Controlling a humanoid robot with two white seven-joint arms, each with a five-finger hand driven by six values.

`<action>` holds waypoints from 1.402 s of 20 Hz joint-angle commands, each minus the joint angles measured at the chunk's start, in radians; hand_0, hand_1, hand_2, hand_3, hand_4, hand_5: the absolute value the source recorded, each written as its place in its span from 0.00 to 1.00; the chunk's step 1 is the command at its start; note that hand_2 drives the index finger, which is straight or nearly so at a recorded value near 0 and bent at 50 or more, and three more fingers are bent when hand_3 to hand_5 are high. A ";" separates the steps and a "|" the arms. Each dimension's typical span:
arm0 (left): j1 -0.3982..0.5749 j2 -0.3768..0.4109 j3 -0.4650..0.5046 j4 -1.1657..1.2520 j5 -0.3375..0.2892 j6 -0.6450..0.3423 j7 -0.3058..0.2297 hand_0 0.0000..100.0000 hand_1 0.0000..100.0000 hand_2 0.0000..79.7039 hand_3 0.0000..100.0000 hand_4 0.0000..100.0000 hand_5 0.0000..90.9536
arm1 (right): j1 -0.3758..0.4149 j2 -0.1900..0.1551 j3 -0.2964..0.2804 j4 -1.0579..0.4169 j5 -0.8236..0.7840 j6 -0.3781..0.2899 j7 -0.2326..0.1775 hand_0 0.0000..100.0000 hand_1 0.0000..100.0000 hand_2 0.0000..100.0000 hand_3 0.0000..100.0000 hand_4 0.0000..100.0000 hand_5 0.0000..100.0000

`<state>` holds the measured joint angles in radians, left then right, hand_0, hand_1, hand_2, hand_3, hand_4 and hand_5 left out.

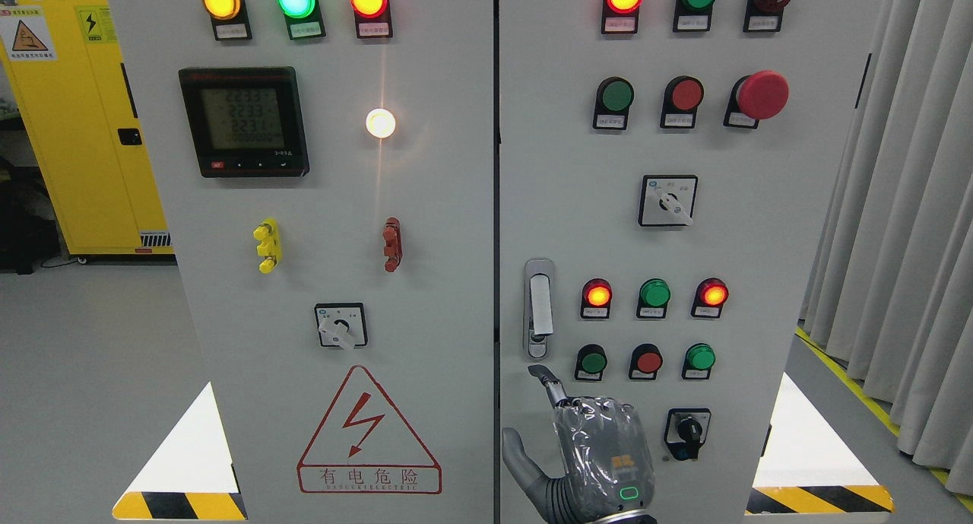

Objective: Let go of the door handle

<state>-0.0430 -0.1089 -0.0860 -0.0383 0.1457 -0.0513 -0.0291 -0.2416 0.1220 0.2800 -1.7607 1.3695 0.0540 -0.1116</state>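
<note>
hovering right hand [589,452] below door handle [539,307], index finger raised.

Single head cam, close up, facing the grey control cabinet [426,227] square-on, aimed slightly down; yellow cabinet [83,128] visible far left, curtain [904,204] right, floor at both edges

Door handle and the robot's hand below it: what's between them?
Only a sliver of bare grey door separates the door handle from the right hand and its raised fingertip, head view.
</note>
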 commanded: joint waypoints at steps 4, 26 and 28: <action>0.000 0.000 0.000 0.000 0.000 0.001 0.000 0.12 0.56 0.00 0.00 0.00 0.00 | 0.010 -0.007 -0.033 -0.054 0.000 -0.023 0.013 0.71 0.39 0.63 0.91 0.89 0.91; 0.000 0.000 0.000 0.000 0.000 0.001 0.000 0.12 0.56 0.00 0.00 0.00 0.00 | -0.097 0.004 -0.042 -0.094 0.105 -0.019 0.072 0.26 0.28 0.92 1.00 1.00 0.98; 0.000 0.000 -0.001 0.000 0.000 0.001 0.000 0.12 0.56 0.00 0.00 0.00 0.00 | -0.097 0.004 -0.041 -0.091 0.100 -0.005 0.078 0.27 0.27 0.93 1.00 1.00 0.98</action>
<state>-0.0429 -0.1089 -0.0860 -0.0383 0.1457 -0.0513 -0.0291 -0.3233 0.1196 0.2417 -1.8376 1.4593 0.0377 -0.0424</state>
